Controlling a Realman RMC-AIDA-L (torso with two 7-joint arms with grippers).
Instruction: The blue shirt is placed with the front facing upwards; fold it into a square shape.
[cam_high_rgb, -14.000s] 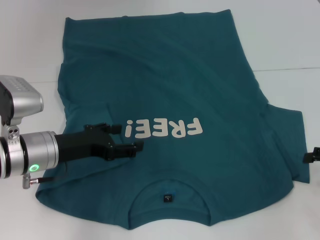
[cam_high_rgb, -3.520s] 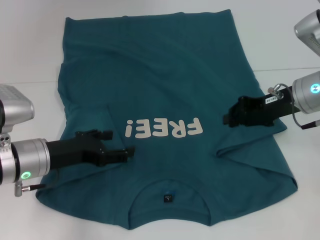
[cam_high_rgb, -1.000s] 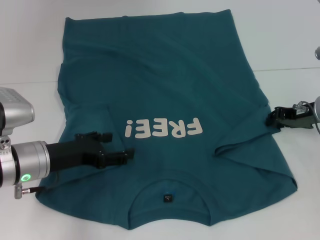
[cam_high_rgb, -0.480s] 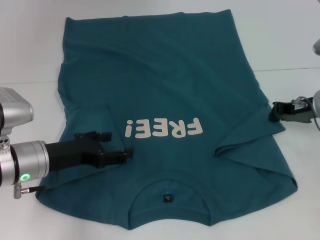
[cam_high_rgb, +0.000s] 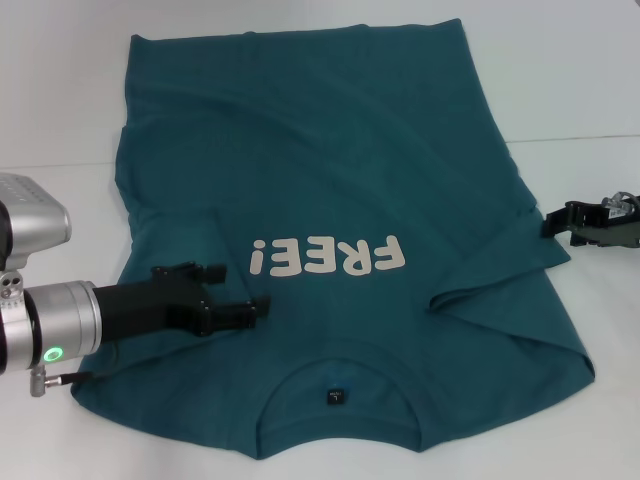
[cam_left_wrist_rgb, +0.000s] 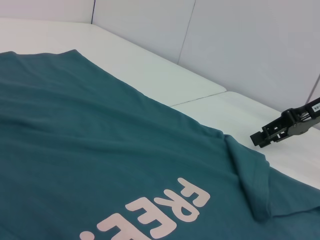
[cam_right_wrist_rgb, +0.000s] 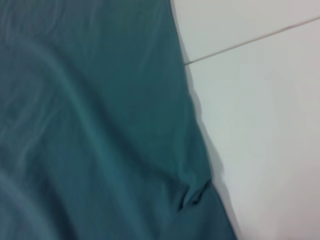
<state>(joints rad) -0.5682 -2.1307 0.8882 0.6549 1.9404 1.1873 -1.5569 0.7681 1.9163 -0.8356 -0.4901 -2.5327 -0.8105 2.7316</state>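
"FREE!" on the blue shirt (cam_high_rgb: 330, 150)

White table (cam_high_rgb: 580, 80) w/ seam line; blue shirt (cam_high_rgb: 330, 170) flat on it, lettering up.

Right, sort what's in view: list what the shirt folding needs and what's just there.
Needed for the fold:
blue shirt
left gripper, over the shirt's left side
right gripper, at the shirt's right edge

Just there:
white table
grey wall panels behind it
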